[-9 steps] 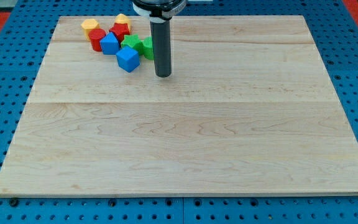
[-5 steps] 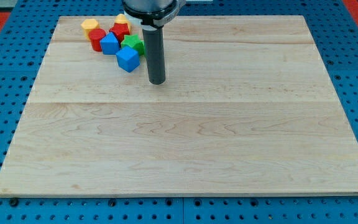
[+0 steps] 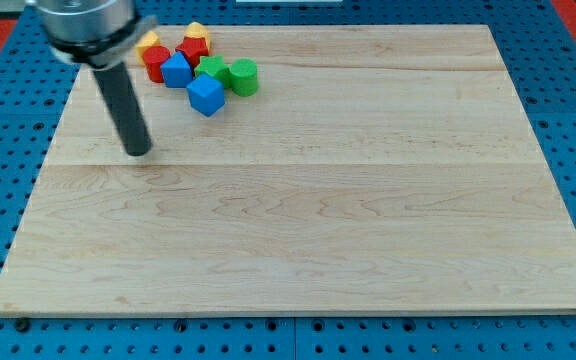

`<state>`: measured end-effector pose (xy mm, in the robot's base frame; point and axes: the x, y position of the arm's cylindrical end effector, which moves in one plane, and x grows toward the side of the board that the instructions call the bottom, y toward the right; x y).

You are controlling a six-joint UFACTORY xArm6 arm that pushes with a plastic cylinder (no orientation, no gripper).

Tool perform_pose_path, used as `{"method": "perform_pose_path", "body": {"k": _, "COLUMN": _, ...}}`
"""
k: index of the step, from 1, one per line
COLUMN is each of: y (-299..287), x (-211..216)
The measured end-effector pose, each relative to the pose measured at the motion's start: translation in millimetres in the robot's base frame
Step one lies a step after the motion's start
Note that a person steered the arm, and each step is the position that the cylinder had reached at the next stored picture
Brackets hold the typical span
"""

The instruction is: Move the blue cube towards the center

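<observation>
The blue cube [image 3: 206,95] sits on the wooden board [image 3: 298,200] near the view's top left, at the lower edge of a cluster of blocks. My tip [image 3: 139,152] is moving across the board below and to the left of the blue cube, apart from it and touching no block. A second blue block [image 3: 176,70] lies just up and left of the cube.
The cluster also holds a red block [image 3: 155,63], a red block [image 3: 192,48], a yellow block [image 3: 148,42] partly behind the rod, a yellow block [image 3: 197,31], a green block [image 3: 211,70] and a green cylinder [image 3: 243,77].
My tip has swung from the right of the blue cube down and across to its lower left. The blocks have not moved.
</observation>
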<state>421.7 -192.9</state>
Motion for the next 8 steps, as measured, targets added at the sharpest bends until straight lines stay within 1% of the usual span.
{"method": "perform_pose_path", "body": {"k": 3, "y": -1, "x": -19}}
{"method": "perform_pose_path", "body": {"k": 4, "y": -9, "x": -32}}
{"method": "perform_pose_path", "body": {"k": 6, "y": -11, "x": -35}}
{"method": "perform_pose_path", "body": {"k": 7, "y": -25, "x": -70}}
{"method": "perform_pose_path", "body": {"k": 8, "y": -26, "x": -101}}
